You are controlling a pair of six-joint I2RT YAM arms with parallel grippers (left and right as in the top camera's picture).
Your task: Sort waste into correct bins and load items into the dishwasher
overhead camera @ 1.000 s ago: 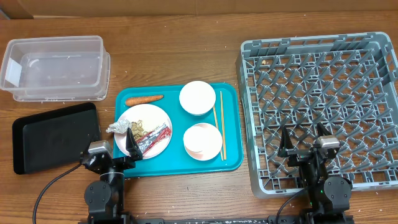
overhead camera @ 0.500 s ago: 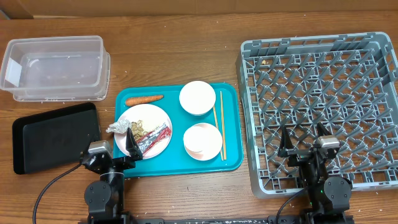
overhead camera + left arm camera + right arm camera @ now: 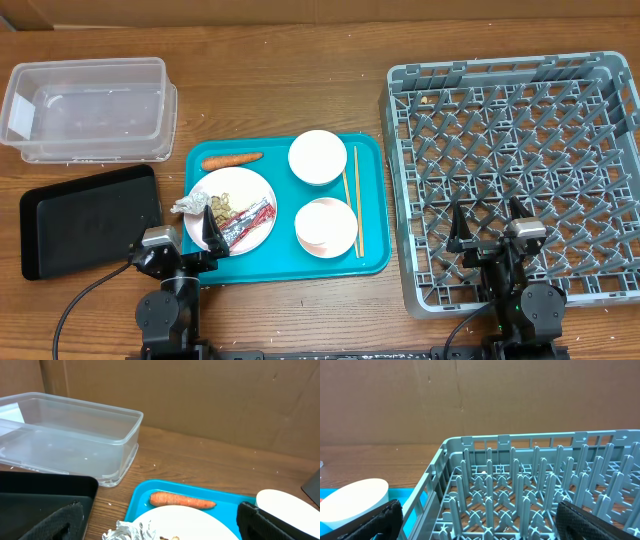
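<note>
On the teal tray (image 3: 285, 262) lie an orange carrot (image 3: 231, 159), a white plate (image 3: 240, 190), two white bowls (image 3: 318, 157) (image 3: 326, 226) and chopsticks (image 3: 352, 200). The plate holds a crumpled foil ball (image 3: 190, 206), beige scraps (image 3: 225, 203) and a red wrapper (image 3: 250, 220). The clear tub (image 3: 85, 108) and the black tray (image 3: 90, 218) are at the left, and the grey dish rack (image 3: 520, 170) is at the right. My left gripper (image 3: 182, 236) is open and empty at the plate's near edge (image 3: 162, 527). My right gripper (image 3: 485, 225) is open and empty over the rack's near part (image 3: 480, 520). No cup shows.
A small beige bit (image 3: 427, 99) lies in the rack's far left corner. In the left wrist view the carrot (image 3: 182, 500) lies just beyond the plate (image 3: 195, 522), with the tub (image 3: 75, 435) to the far left. A cardboard wall stands behind the table.
</note>
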